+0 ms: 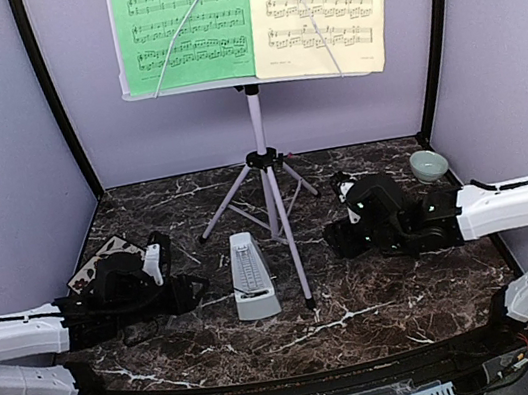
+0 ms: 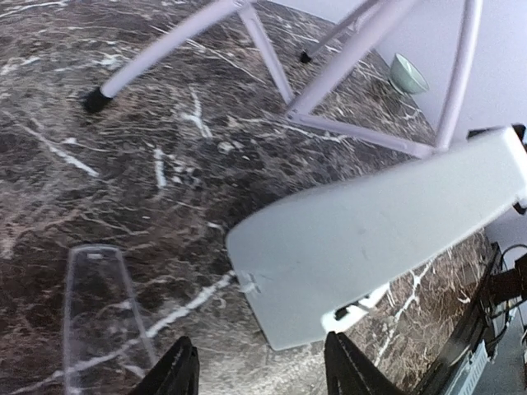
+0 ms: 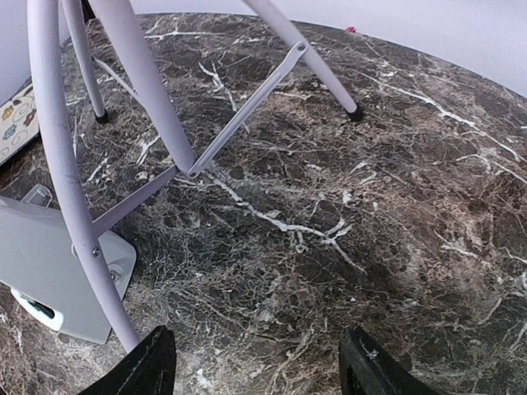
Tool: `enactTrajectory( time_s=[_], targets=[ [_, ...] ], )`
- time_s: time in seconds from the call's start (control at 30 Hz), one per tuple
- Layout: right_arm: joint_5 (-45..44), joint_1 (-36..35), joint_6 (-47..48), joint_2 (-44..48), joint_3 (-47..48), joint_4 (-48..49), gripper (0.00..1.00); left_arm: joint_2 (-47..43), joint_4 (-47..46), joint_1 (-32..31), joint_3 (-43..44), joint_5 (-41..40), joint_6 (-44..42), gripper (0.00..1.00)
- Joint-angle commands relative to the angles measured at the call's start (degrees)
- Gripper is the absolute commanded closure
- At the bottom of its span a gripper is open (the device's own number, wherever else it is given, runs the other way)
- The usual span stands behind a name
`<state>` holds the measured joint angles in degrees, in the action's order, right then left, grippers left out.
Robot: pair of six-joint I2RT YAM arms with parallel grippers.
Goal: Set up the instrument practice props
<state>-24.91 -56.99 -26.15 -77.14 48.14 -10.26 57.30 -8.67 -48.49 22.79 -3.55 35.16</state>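
The white tripod music stand (image 1: 265,172) stands mid-table; its desk holds a green music sheet (image 1: 184,23) and a pale-yellow music sheet (image 1: 323,5) side by side under two wire clips. The light-grey pyramid metronome (image 1: 252,278) stands upright just left of the front leg. It also shows in the left wrist view (image 2: 370,247) and the right wrist view (image 3: 49,271). My left gripper (image 1: 199,291) is open and empty, low beside the metronome's left side (image 2: 259,374). My right gripper (image 1: 337,238) is open and empty right of the stand legs (image 3: 259,370).
A floral square tile (image 1: 103,262) lies at the left under my left arm. A small pale-green bowl (image 1: 428,165) sits at the back right. A clear plastic piece (image 2: 103,313) lies on the marble near my left gripper. The stand's legs (image 3: 66,164) spread between the grippers.
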Motion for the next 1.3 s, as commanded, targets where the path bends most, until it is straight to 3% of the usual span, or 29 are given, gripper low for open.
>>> enactTrajectory(
  time_s=[0.0, 0.1, 0.23, 0.47, 0.67, 0.93, 1.27],
  targets=[
    [-0.24, 1.91, 1.26, 6.03, -1.29, -0.17, 0.30, -8.11, 8.06, 9.56, 2.08, 1.15, 0.18, 0.45],
    [0.52, 2.85, 1.45, 8.74, -2.22, 0.07, 0.28, -13.60, 12.53, 17.65, 2.53, 1.97, -0.94, 0.45],
    [1.19, 3.88, 1.81, 10.84, -2.77, 0.14, 0.25, -14.87, 17.47, 22.66, 5.25, 3.06, -2.48, 0.44],
    [2.59, 6.75, 0.87, 15.39, -4.30, 0.83, 0.13, -11.01, 18.97, 23.60, 11.50, 4.07, -1.93, 0.37],
    [6.09, 9.24, 0.08, 16.79, -3.72, 0.57, 0.01, -1.56, 25.74, 23.84, 21.25, 6.76, -4.75, 0.16],
    [11.31, 14.94, -4.25, 19.14, -3.87, 0.73, 0.00, 10.87, 35.73, 24.28, 35.54, 7.01, -7.99, 0.03],
    [19.26, 28.20, -11.97, 26.23, -10.25, 0.02, 0.00, 8.89, 33.90, 30.74, 29.75, 9.28, -0.98, 0.01]
  ],
)
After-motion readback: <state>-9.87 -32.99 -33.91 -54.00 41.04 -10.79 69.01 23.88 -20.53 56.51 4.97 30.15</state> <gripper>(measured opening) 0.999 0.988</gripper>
